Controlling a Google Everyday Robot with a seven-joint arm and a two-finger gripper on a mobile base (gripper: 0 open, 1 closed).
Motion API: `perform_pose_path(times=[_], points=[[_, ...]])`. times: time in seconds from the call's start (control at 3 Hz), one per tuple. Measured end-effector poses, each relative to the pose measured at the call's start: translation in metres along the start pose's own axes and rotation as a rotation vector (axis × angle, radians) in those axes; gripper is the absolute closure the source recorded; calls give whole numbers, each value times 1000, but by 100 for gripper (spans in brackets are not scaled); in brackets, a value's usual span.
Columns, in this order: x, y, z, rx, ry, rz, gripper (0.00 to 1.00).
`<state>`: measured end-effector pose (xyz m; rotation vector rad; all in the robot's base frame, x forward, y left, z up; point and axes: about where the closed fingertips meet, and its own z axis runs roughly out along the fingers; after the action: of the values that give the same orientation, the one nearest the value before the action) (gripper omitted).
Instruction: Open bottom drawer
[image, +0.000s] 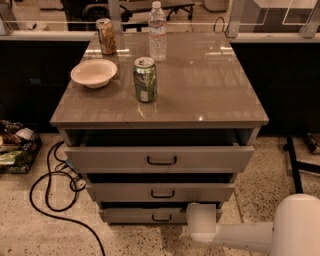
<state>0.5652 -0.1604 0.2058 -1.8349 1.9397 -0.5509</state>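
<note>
Lowest, beneath the top drawer front (100, 159) and the middle drawer front (115, 191): the bottom drawer (130, 215), a thin grey strip with a black loop handle (161, 218) and a dark gap above. In front of its right end, just beside that handle: the white gripper (201, 220), grip state impossible to tell. Up on the surface (200, 95): a bowl (93, 73), a green can (145, 79), a brown can (105, 36), a water bottle (157, 31).
</note>
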Motion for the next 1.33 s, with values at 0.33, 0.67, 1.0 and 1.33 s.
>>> perform_pose_path(times=[0.33, 0.67, 1.0, 1.33], points=[[1, 6, -9, -25, 35, 4, 100], [1, 6, -9, -25, 35, 4, 100], [1, 6, -9, -26, 35, 4, 100], [2, 10, -12, -39, 47, 2, 100]])
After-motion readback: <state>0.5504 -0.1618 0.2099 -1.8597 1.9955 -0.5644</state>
